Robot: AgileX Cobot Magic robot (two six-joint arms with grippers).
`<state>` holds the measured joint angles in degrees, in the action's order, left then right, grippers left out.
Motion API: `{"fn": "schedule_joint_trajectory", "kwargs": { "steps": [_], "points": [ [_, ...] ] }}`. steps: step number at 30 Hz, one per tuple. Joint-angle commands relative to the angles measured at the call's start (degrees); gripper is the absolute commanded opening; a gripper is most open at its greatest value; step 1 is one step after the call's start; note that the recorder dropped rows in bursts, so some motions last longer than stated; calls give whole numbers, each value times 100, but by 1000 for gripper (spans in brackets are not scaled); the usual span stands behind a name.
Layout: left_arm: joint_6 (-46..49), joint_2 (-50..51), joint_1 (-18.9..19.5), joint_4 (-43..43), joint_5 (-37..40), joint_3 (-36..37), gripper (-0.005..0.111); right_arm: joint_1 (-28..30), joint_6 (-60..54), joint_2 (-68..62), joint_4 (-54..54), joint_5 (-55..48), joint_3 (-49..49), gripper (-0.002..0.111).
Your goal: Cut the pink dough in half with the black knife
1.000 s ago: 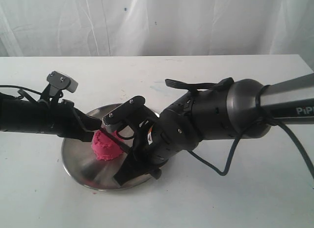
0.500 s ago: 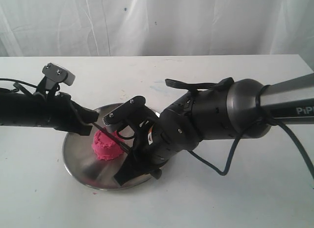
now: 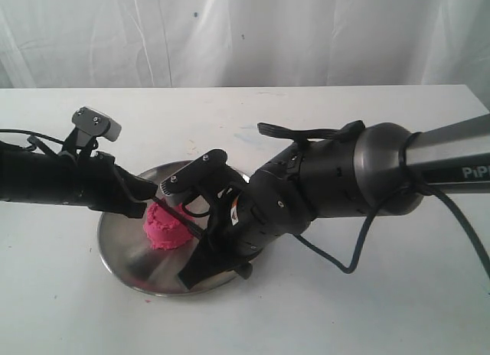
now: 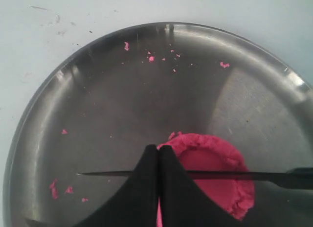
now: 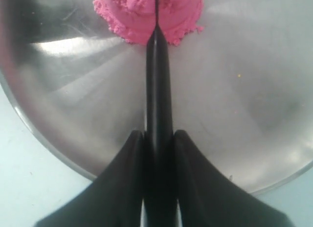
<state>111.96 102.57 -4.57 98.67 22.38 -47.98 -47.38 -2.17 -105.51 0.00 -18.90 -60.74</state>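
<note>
Spreading under everything, the white worktop [image 3: 367, 309] is carrying a round steel plate [image 3: 122, 255], with a pale curtain [image 3: 306, 34] hanging behind it. The bulky right arm [image 3: 344, 179] is reaching in across the plate's edge, while the slimmer left arm [image 3: 53, 183] is coming in low from the other side.

The pink dough [image 3: 164, 231] is sitting on the plate as one flat-topped mound, off the middle and toward the left arm's side. The right hand [image 5: 157, 136] is clenching the handle of the black knife [image 5: 157, 90], one finger pressing on each side of it. The blade is lying across the top of the dough, near its centre line, and its tip is sticking out past the mound over bare steel. How deep it is biting, the pictures are not showing.

The left hand [image 4: 157, 153] is clenched with nothing between its fingers, the tips pressing together right at the rim of the dough, in front of the blade in its own camera's view.

Small pink crumbs [image 4: 151, 58] are lying scattered over the plate.
</note>
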Motion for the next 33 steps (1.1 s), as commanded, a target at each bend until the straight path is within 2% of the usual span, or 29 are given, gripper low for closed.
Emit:
{"fn": "schedule_joint_trajectory", "kwargs": {
  "steps": [1, 19, 33],
  "points": [
    [88, 7, -18, 128, 131, -158, 0, -16, -63, -5, 0, 23, 18, 0],
    [-45, 487, -18, 128, 119, -162, 0, -16, -57, -5, 0, 49, 18, 0],
    [-13, -149, -18, 128, -21, -187, 0, -16, -57, -5, 0, 20, 18, 0]
  ]
}}
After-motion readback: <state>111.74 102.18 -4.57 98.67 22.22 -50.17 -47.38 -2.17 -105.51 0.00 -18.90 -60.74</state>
